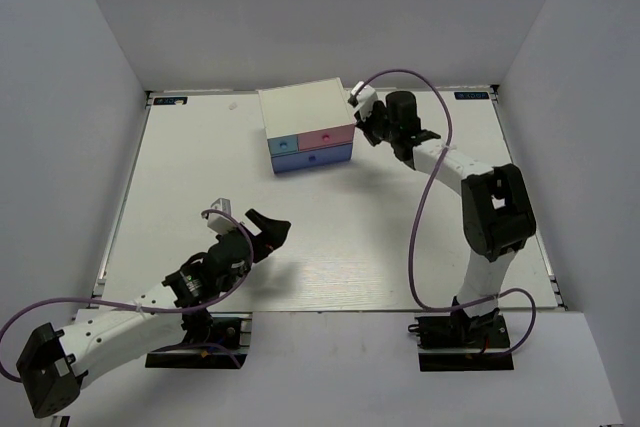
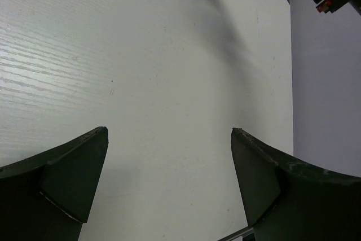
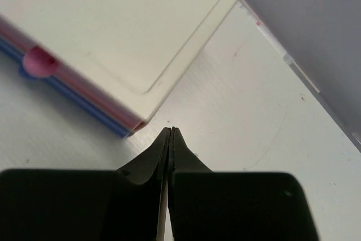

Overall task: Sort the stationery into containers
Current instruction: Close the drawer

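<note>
Right gripper (image 3: 170, 132): jaws pressed together, nothing between them; tips just beside the right front corner of the white drawer chest (image 3: 124, 21), contact not discernible; pink knob (image 3: 39, 61) on its front; chest stands mid-far on the table (image 1: 400, 237), drawers shut; left gripper (image 2: 169, 134): jaws spread wide, empty, over the table's near left.

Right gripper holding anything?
No, the right gripper is shut, its tips meeting with nothing between them, just off a corner of the drawer chest.
</note>
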Robot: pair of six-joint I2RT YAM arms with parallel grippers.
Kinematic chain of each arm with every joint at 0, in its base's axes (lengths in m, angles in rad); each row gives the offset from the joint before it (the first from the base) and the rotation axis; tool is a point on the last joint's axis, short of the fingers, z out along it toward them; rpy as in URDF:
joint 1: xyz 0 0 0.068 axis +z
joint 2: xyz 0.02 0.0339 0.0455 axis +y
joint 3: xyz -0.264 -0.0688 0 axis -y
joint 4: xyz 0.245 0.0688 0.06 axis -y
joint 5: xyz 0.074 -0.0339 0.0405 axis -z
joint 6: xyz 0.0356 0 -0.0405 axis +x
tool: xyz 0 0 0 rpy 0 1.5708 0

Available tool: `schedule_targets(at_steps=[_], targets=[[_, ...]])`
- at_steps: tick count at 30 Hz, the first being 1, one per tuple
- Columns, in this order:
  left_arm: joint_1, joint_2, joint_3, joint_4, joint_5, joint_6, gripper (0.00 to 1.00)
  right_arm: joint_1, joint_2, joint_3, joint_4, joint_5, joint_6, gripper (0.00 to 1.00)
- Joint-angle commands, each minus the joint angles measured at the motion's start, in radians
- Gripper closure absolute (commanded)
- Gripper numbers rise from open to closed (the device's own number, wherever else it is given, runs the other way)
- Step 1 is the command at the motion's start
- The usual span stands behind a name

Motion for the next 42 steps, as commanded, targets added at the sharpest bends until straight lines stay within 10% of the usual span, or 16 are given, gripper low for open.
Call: schedule_targets(at_steps=[1,18,31,42], targets=[[0.004,-0.026,0.003,-0.002,0.001,0.006,0.0,-0.015,0.063,0.098,-0.05,-0.02,0.087,1.0],[0.004,-0.026,-0.006,0.007,0.001,0.006,0.0,-0.011,0.1,0.197,-0.168,-0.374,0.074,1.0],[0.004,-0.017,0.003,-0.002,0.001,0.016,0.0,-0.034,0.036,0.14,-0.24,-0.196,0.074,1.0],[0.004,0.11,0.087,0.072,0.05,0.187,0.0,-0.051,-0.346,-0.177,-0.266,-0.21,0.271,0.1]])
